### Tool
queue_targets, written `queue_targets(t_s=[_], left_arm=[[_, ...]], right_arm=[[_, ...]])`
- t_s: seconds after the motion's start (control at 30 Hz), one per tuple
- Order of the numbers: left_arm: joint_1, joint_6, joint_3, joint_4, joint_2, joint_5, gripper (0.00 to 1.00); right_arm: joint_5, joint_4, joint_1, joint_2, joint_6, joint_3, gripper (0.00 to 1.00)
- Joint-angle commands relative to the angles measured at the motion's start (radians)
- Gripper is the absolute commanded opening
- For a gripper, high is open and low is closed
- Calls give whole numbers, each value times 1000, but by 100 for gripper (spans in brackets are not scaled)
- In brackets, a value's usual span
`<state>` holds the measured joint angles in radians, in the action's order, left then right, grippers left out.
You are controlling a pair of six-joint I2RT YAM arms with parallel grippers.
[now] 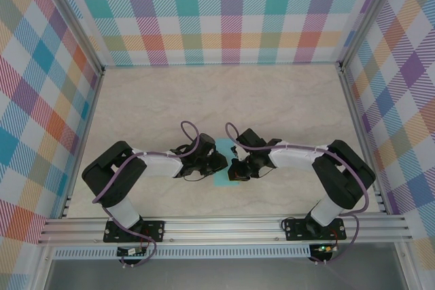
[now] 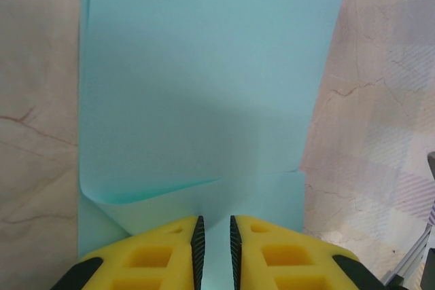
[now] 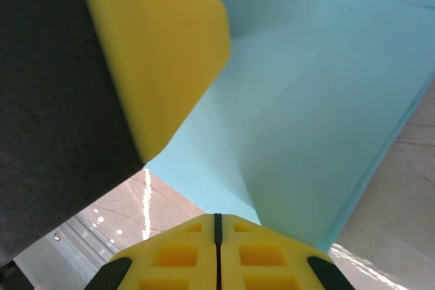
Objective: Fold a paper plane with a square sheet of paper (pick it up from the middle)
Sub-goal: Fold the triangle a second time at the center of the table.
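The plaid-walled work cell (image 1: 224,11) encloses a pale marbled table (image 1: 285,100), and the table carries the task's single thing. The left arm (image 1: 129,168) and right arm (image 1: 333,168) reach inward from the near rail so that their wrists meet at mid-table, near the front, which suits a two-handed fold.

The square sheet of paper (image 2: 204,86) lies between the two wrists at the table's centre. It is light teal, mostly flat, with its near margin turned up into a soft, curled flap that is not yet a pressed crease.

The left gripper (image 2: 217,242) is poised over that flap. Its jaws stand a narrow slit apart, with teal showing through the slit. It appears released, probably placed to steady or flatten the fold.

The right gripper (image 3: 217,225) has its jaws pressed fully together. A raised part of the sheet runs down to its fingertips and floats clear of the table, so it is judged to be pinching the paper to lift it. One of the left fingers (image 3: 156,52) stands just beside this raised part.
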<state>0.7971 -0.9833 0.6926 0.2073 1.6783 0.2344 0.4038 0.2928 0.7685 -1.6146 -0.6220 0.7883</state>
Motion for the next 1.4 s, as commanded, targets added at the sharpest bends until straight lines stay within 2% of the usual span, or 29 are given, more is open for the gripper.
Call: queue_targets(t_s=[0.0, 0.23, 0.47, 0.67, 0.87, 0.97, 1.37], left_arm=[[10, -2, 8, -63, 31, -38, 21], [11, -2, 8, -66, 30, -38, 21], [10, 0, 10, -68, 32, -38, 21], [10, 1, 8, -75, 33, -45, 20], [10, -3, 7, -87, 29, -63, 20], [10, -3, 9, -98, 30, -68, 19], [11, -12, 2, -96, 41, -80, 18]], right_arm=[[-57, 69, 12, -22, 32, 36, 7], [-154, 134, 13, -40, 51, 43, 7], [-191, 135, 13, -23, 43, 19, 7], [-150, 107, 10, -25, 30, -23, 8], [-28, -41, -33, 15, -41, -143, 10], [-10, -86, -47, 30, -62, -183, 10], [-35, 35, -60, 109, 20, -207, 10]])
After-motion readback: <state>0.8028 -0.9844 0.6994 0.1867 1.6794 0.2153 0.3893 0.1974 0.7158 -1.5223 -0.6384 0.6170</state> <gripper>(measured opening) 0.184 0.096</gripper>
